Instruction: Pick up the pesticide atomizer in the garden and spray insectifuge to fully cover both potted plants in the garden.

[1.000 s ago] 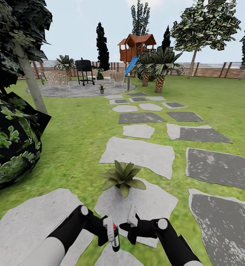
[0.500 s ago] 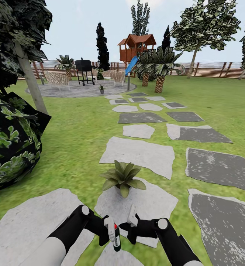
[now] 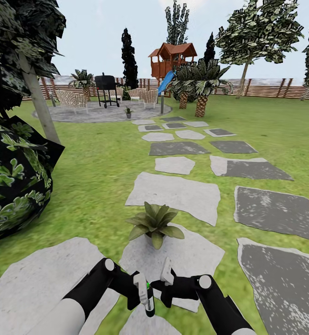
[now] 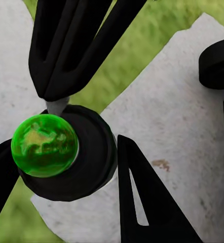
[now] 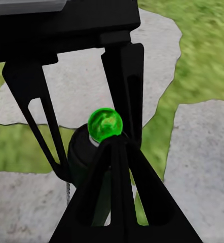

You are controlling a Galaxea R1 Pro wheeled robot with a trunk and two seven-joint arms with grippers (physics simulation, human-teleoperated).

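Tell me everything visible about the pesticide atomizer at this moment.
The pesticide atomizer is a small slim dark bottle with a white label, held roughly upright in the left gripper, whose jaws are shut on its body. Its round top glows green in the left wrist view and the right wrist view. It hangs over a grey stepping stone, short of the near potted plant.

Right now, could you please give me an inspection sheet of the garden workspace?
Surface: green lawn crossed by flat grey stepping stones.
Job's things: small dark atomizer bottle, top glowing green, held upright; olive rosette potted plant on a stone just ahead; second small potted plant on the round patio.
Clutter: nothing seen.
Grippers: left gripper shut on the bottle; right gripper beside its top, state unclear.
Cables: nothing seen.
Surroundings: black grill, wooden playhouse, slatted fence.
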